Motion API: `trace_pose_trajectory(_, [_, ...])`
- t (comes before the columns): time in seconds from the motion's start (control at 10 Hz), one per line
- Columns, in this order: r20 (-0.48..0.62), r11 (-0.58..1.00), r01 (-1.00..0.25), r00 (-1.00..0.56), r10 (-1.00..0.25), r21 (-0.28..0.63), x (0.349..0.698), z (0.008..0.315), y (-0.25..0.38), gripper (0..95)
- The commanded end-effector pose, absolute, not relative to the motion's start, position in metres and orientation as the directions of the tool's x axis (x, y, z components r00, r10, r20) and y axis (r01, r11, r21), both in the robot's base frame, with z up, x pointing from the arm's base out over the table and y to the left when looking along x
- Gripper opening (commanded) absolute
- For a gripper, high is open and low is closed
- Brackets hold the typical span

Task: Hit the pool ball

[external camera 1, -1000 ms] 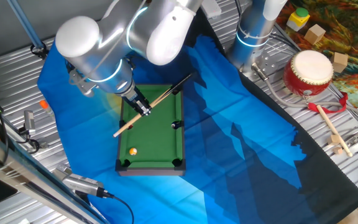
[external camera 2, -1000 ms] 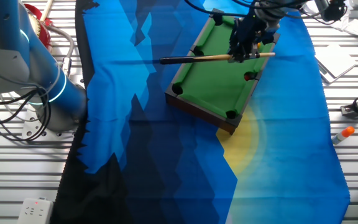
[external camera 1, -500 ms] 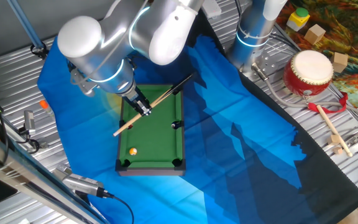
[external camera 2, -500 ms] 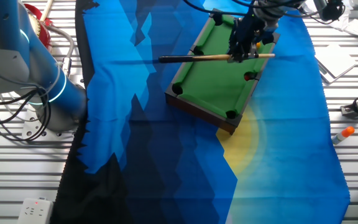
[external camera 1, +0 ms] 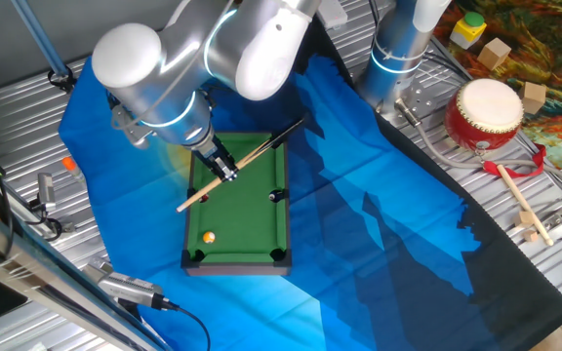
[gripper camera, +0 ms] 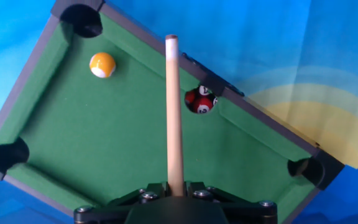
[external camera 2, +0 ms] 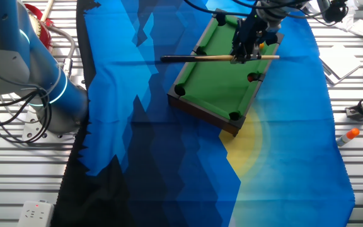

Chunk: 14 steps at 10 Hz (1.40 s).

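Wooden cue (gripper camera: 174, 112) sits clamped in our gripper (gripper camera: 174, 194); jaws closed on its shaft, pale tip (gripper camera: 171, 39) pointing straight ahead in the hand view. In one fixed view the gripper (external camera 1: 224, 168) hangs over the upper left part of the miniature pool table (external camera 1: 253, 255), with the big white-grey arm (external camera 1: 179, 68) bent above it and the wrist dropping down from the left. There the cue (external camera 1: 240, 162) lies at a slant across the felt, light tip end low-left past the rail, dark butt end up-right past the far rail. The other fixed view shows the gripper (external camera 2: 249, 39) over the far end of the table (external camera 2: 201, 104), with the cue (external camera 2: 219, 58) level and sticking out well past the rail over the blue cloth (external camera 2: 144, 126).

Relative to the cue tip: the pool ball (gripper camera: 102, 65) is left of the cue line and a bit short of the tip, clear of the cue, no contact. It's orange-yellow with a white patch, resting on the felt near the top-left corner pocket (gripper camera: 81, 18). From one fixed view the ball (external camera 1: 209, 237) sits near the table's lower-left corner, well apart from the gripper. We can pick it out in the other fixed view, partly hidden just right of the gripper.

Just right of the cue shaft, past mid-length, a red ball (gripper camera: 200, 101) sits in the side pocket, near the shaft but apart from it.
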<state>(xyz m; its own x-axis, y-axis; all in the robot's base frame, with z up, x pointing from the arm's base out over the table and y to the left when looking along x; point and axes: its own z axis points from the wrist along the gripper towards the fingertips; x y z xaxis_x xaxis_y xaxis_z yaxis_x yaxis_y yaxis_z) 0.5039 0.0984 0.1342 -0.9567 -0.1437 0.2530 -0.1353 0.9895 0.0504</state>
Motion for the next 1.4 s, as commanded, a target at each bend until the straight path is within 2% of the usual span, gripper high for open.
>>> trace_pose_trajectory(0.1, [0.257, 0.976, -0.207, -0.942, -0.217, 0.065, 0.505, 0.134, 0.099, 0.0])
trace_pose_trajectory(0.7, [0.246, 0.951, -0.299, -0.918, -0.31, 0.082, 0.504, 0.133, 0.1, 0.0])
trace_pose_trajectory(0.9, [0.246, 0.958, -0.275, -0.926, -0.285, 0.078, 0.497, 0.126, 0.112, 0.0])
trace_pose_trajectory(1.4, [0.272, 0.967, -0.242, -0.928, -0.256, 0.084, 0.481, 0.133, 0.141, 0.0])
